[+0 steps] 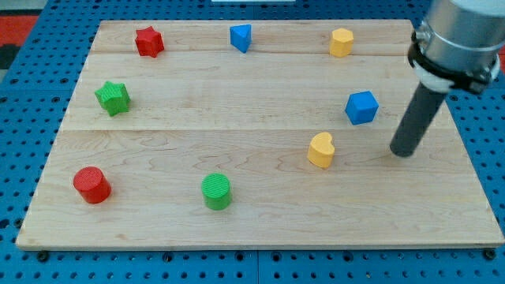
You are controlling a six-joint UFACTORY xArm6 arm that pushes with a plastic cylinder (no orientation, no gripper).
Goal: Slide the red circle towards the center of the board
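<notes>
The red circle (92,184) lies near the lower left corner of the wooden board (260,213). My tip (402,152) rests on the board at the view's right, far from the red circle. It is just right of the yellow heart (321,150) and below and right of the blue cube (361,107).
A green circle (216,192) lies right of the red circle. A green star (113,97) is at mid left and a red star (148,41) at top left. A blue triangle-like block (241,37) and a yellow block (341,42) are along the top.
</notes>
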